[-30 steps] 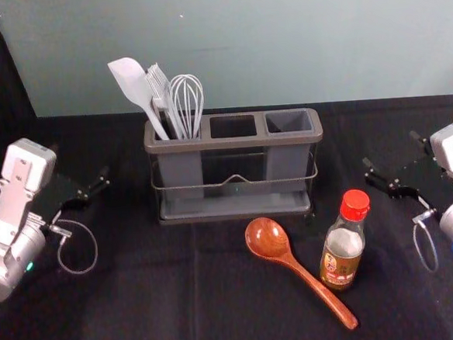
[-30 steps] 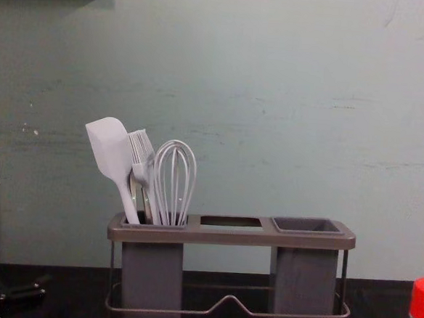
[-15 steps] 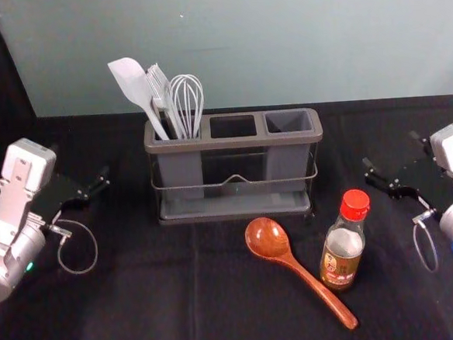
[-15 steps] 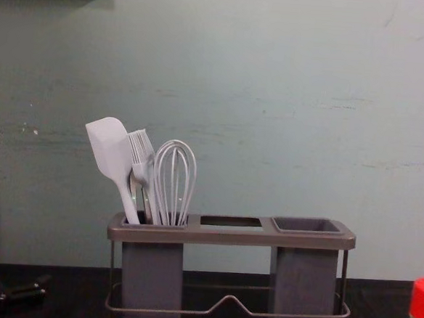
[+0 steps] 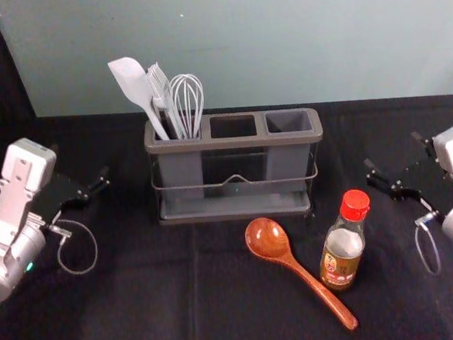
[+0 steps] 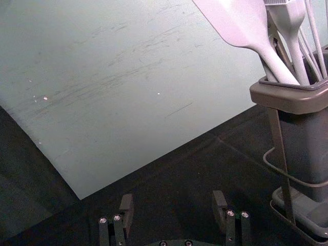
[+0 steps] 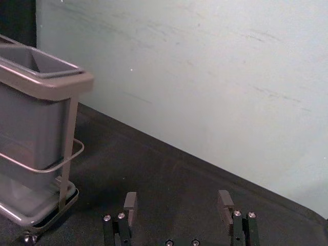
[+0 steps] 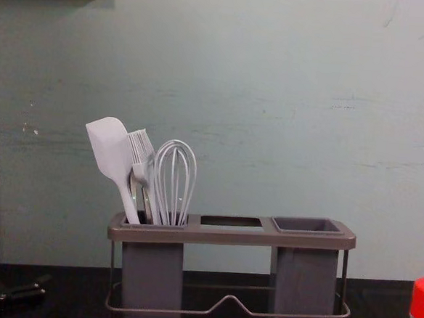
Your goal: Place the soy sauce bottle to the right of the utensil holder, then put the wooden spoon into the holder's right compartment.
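Left of the utensil holder (image 5: 233,142), my left gripper (image 5: 80,163) is open and empty, as the left wrist view confirms for this gripper (image 6: 172,202). My right gripper (image 5: 392,150) hangs to the holder's right, its fingers apart around nothing; the right wrist view has the same gripper (image 7: 178,199). The red-capped soy sauce bottle (image 5: 344,243) stands upright in front of the holder's right end, between holder and right gripper. Beside it the wooden spoon (image 5: 273,246) lies diagonally, bowl toward the holder, handle toward the front right. The holder's right compartment (image 8: 307,225) holds nothing.
A white spatula (image 5: 133,86), a brush and a whisk (image 5: 187,99) stand in the holder's left compartment. Behind the black-covered table (image 5: 127,301) rises a pale wall (image 5: 342,37).
My right gripper has shifted very slightly to the right. The left gripper, bottle, spoon and holder are where they were.
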Controlling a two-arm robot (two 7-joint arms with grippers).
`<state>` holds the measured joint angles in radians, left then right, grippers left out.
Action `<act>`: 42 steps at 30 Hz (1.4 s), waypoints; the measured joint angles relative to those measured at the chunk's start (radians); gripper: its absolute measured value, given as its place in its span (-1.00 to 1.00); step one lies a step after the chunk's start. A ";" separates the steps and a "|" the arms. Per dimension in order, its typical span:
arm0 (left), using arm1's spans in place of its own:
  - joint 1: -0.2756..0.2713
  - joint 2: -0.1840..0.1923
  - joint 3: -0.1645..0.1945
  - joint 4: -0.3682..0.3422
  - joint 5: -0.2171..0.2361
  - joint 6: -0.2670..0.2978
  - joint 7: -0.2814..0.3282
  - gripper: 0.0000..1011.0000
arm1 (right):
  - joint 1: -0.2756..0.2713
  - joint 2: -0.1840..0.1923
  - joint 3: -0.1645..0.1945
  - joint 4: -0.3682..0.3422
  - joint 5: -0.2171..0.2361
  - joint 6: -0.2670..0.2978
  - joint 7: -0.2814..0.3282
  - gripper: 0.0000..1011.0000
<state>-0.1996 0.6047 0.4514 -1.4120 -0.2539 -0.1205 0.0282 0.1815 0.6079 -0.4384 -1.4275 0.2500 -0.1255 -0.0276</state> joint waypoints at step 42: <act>0.000 0.000 0.000 0.000 0.000 0.000 0.000 0.99 | -0.433 0.226 0.233 -0.363 0.211 -0.220 0.310 0.98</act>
<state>-0.1995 0.6047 0.4514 -1.4120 -0.2539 -0.1205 0.0283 -0.2519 0.8343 -0.2055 -1.7909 0.4613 -0.3457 0.2828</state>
